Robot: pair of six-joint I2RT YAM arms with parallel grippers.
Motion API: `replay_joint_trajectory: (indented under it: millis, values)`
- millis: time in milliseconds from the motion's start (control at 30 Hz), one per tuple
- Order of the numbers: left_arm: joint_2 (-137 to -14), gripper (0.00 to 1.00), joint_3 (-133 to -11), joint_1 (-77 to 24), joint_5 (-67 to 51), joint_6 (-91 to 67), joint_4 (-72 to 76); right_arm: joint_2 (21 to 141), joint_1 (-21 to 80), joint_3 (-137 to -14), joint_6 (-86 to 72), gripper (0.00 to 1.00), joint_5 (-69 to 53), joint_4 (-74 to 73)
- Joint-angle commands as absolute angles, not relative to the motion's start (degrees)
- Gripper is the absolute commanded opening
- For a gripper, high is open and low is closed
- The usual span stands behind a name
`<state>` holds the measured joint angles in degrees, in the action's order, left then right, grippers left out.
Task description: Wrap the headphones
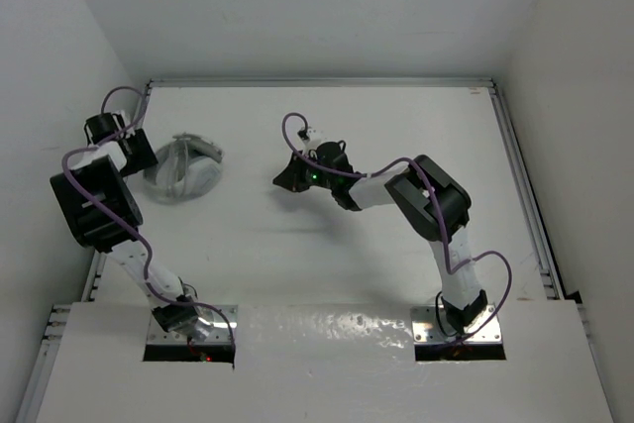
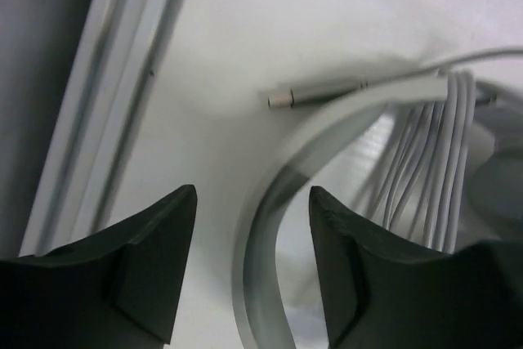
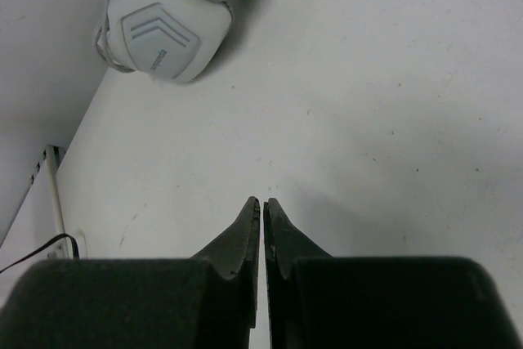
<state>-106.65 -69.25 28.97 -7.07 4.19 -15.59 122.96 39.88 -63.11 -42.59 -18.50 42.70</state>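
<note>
The white headphones (image 1: 184, 167) lie at the table's back left. In the left wrist view their curved headband (image 2: 327, 132) runs up between my left gripper's fingers without touching either one. The thin pale cable (image 2: 433, 153) is looped several times around the band, and its small plug (image 2: 315, 94) lies on the table just beyond. My left gripper (image 2: 252, 191) is open, at the left side of the headphones (image 1: 142, 154). My right gripper (image 3: 262, 200) is shut and empty over bare table (image 1: 285, 181), right of the headphones; one ear cup (image 3: 159, 32) shows far ahead of it.
A metal rail (image 2: 106, 104) borders the table close to the left gripper, with the enclosure wall behind it. Another rail (image 1: 317, 82) lines the back edge. A thin dark cable (image 3: 33, 255) hangs beyond the table's edge in the right wrist view.
</note>
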Motion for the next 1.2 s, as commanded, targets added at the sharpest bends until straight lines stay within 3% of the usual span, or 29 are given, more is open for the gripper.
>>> replay_joint_trajectory:
  millis: [0,33,133,333,533,633,667,767,800,933,1167]
  values:
    - [-108.45,0.56,-73.73,29.44,-6.86,4.83,-14.58,118.83,39.55,-62.67,-40.00,0.05,-19.07,44.03]
    - [-109.07,0.63,-75.05,29.36,-6.77,5.01,-15.63,118.48,39.55,-62.58,-39.73,0.05,-19.07,43.69]
    - [-108.37,0.72,-76.28,29.44,-5.28,5.54,-16.69,117.42,39.29,-62.32,-38.67,0.07,-19.34,42.81]
    - [-103.28,0.77,-78.13,29.44,-2.20,6.68,-17.40,114.26,37.88,-61.26,-38.76,0.14,-19.34,41.75]
    - [-99.41,0.78,-82.88,29.53,-0.79,6.33,-21.88,106.81,33.85,-60.65,-38.06,0.31,-16.18,33.60]
    - [-96.51,0.78,-83.84,29.53,-0.27,7.20,-23.37,102.41,30.07,-59.42,-37.71,0.43,-15.47,27.09]
    - [-95.11,0.80,-84.02,29.53,-0.26,7.56,-23.90,99.17,27.45,-59.07,-37.44,0.53,-15.56,24.98]
    - [-93.26,0.81,-83.76,29.53,2.81,8.08,-26.36,93.80,23.39,-58.45,-33.95,0.68,-13.98,12.69]
    - [-92.21,0.82,-82.72,29.62,3.77,8.26,-26.98,90.04,20.94,-58.36,-32.62,0.78,-12.32,9.00]
    - [-89.83,0.83,-78.23,29.71,5.62,8.53,-29.70,80.09,14.52,-54.85,-27.34,0.99,-5.45,-7.00]
    - [-86.31,0.83,-73.83,29.88,9.83,7.91,-30.85,71.29,-6.99,-48.71,-31.28,0.99,-8.27,-20.47]
